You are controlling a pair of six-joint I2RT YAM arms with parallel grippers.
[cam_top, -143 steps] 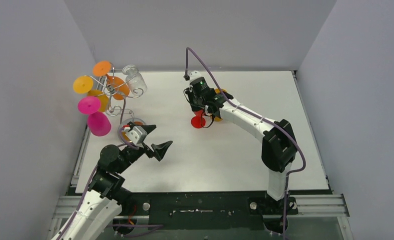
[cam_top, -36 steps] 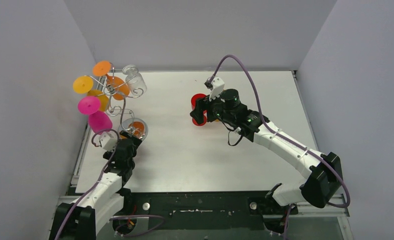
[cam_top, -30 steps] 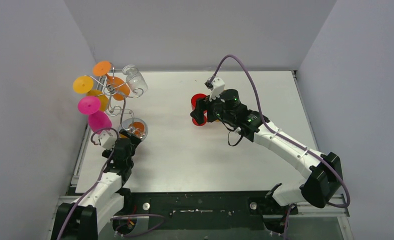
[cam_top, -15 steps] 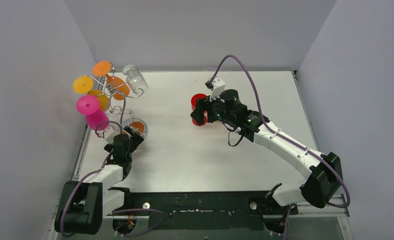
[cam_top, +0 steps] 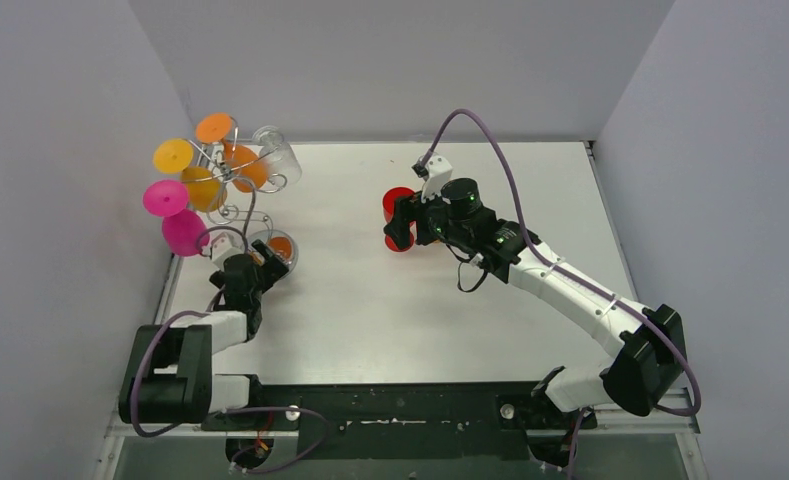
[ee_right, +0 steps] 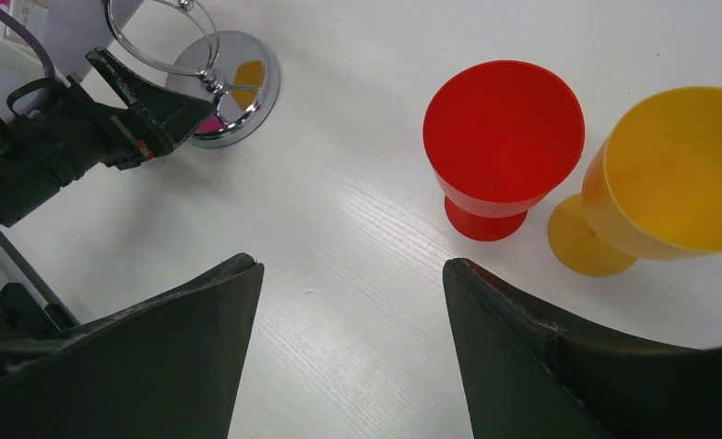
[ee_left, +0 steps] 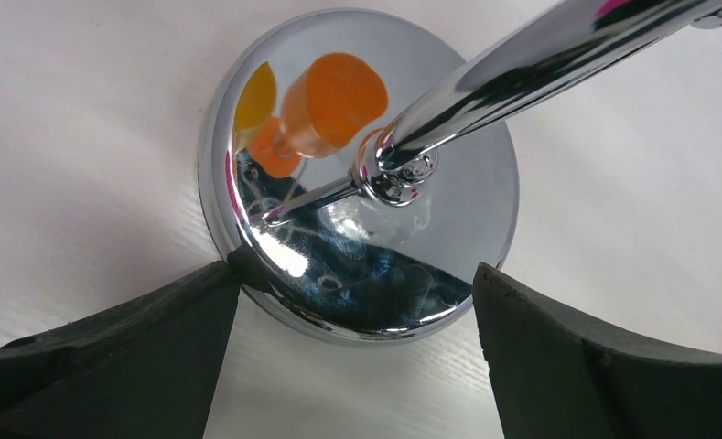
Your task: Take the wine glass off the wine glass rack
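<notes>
The wine glass rack (cam_top: 232, 190) stands at the table's left edge on its round shiny base (ee_left: 357, 174). Several wine glasses hang from its arms: an orange one (cam_top: 215, 128), a yellow one (cam_top: 173, 156), a pink one (cam_top: 182, 232) and a clear one (cam_top: 278, 155). My left gripper (cam_top: 260, 266) is open and low on the table, straddling the base's near rim. Its left finger (ee_left: 192, 311) touches that rim. My right gripper (ee_right: 352, 263) hangs open above bare table at mid-table, holding nothing.
A red glass (ee_right: 503, 137) and a yellow glass (ee_right: 677, 174) stand upright on the table just beyond the right gripper. Grey walls close in the left, back and right. The rack stands close to the left wall.
My left gripper has come down at the rack's base. The rack's top with its glasses has shifted towards the back. The right arm has risen and moved aside, and its gripper has opened.
</notes>
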